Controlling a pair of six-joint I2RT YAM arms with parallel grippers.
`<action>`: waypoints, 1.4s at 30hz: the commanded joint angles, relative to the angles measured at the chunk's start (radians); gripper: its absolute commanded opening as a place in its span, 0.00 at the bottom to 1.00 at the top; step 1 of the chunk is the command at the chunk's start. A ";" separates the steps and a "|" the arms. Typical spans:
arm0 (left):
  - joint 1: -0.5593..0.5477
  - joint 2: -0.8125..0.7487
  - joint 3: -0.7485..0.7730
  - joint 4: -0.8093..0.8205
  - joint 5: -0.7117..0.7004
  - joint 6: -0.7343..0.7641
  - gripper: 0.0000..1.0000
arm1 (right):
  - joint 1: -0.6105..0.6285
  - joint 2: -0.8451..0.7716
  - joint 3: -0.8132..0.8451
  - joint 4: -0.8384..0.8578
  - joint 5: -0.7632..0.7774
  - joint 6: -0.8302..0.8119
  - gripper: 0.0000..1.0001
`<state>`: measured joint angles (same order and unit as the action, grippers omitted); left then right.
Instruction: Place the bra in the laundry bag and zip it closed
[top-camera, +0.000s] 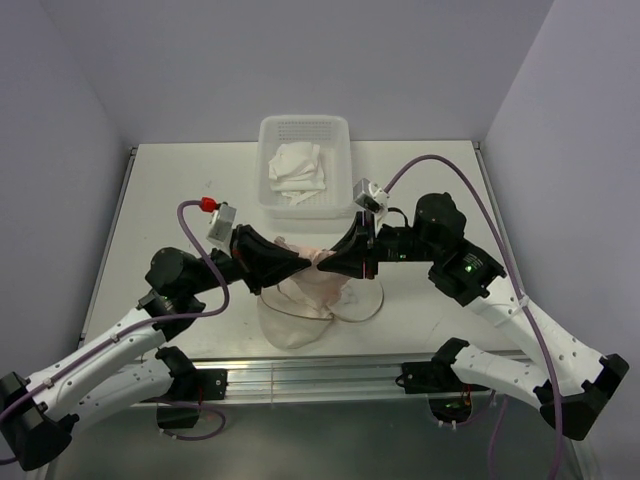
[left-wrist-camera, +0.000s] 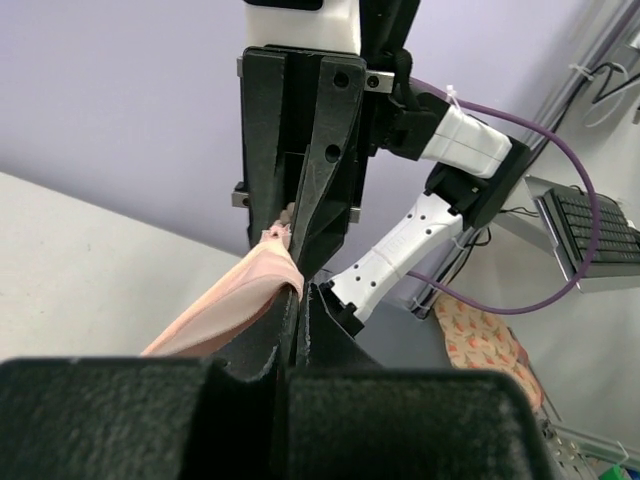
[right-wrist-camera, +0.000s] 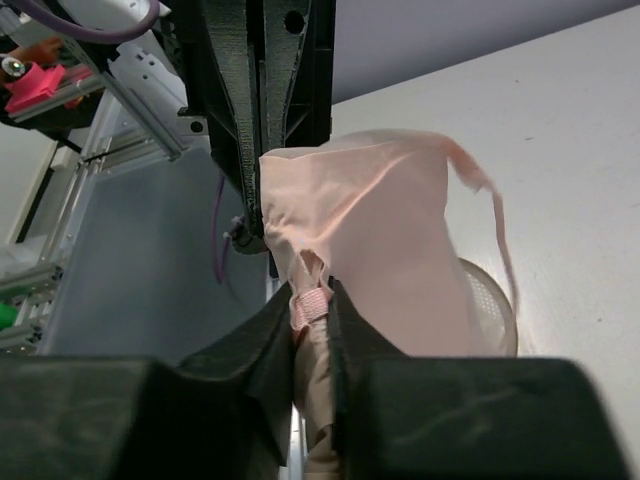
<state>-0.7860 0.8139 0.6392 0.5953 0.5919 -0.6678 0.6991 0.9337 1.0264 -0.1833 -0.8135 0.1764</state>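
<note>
Hanging between both grippers, pink bra (top-camera: 298, 305) is held up just in front of basket (top-camera: 305, 123), laundry bag lying on table (top-camera: 180, 190) below. Left gripper (left-wrist-camera: 297, 300) clamped on peach bra fabric, right gripper (right-wrist-camera: 311, 306) clamped on a pink tab, tips almost touching. White crumpled fabric (top-camera: 298, 168) lies inside basket

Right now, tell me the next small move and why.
Probably open the left gripper and ease it away from the right gripper: both are pinched shut on the bra, close together, and the right one holds a small pink part of it, likely the strap or band.
</note>
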 joint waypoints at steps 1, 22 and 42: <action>-0.004 -0.041 0.048 -0.014 -0.044 0.037 0.00 | 0.005 0.007 0.027 0.038 0.008 0.020 0.15; -0.004 -0.337 0.013 -0.829 -0.864 -0.024 0.59 | 0.004 -0.003 -0.011 0.298 0.189 0.293 0.00; -0.002 -0.026 -0.119 -0.865 -0.727 -0.170 0.53 | 0.030 -0.018 -0.272 0.607 0.290 0.489 0.00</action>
<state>-0.7872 0.7704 0.5262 -0.3344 -0.1749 -0.8177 0.7158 0.9337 0.7685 0.3222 -0.5331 0.6556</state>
